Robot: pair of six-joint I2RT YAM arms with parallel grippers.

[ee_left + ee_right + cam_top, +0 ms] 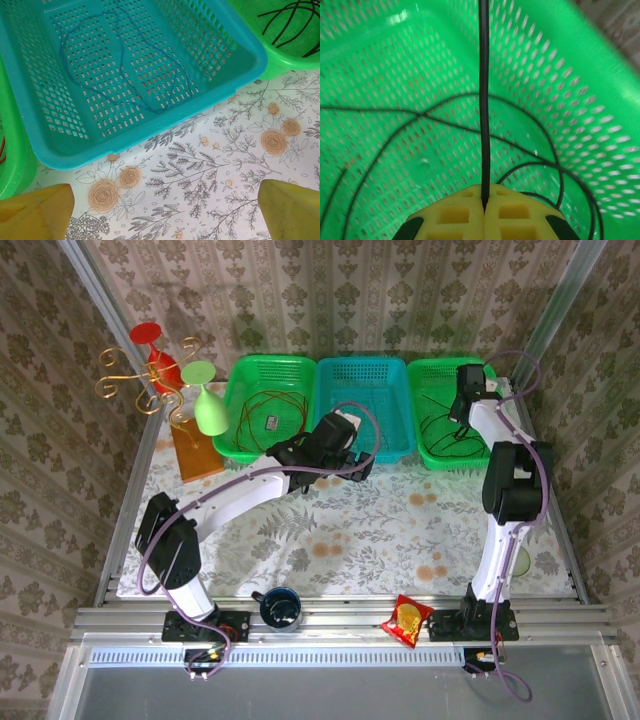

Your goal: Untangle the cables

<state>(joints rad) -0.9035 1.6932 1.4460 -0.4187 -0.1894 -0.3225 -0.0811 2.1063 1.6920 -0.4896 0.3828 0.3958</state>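
The worktop (360, 530), covered with a floral cloth, is seen to carry three perforated baskets set side by side along its far edge. A green basket (270, 362) is placed at the left, a teal basket (362, 364) in the middle and a second green basket (432, 365) at the right, with adjoining rims touching or nearly so.

The left tool (162, 215) is held over the bare cloth just in front of the teal basket's near rim. Its yellow fingers (35, 212) are spread wide apart and nothing is gripped between them.

The right tool (484, 200) is held above the right green basket. Its jaws are pressed together and clamped on the black cable (484, 100), one strand of which is drawn straight up from the pinch point. The remainder of that cable is coiled in loose loops on the basket floor.

The blue cable (150, 107) is laid in an open, irregular loop on the floor of the teal basket, untouched by either tool.

The red cable (283, 392) is coiled inside the left green basket.
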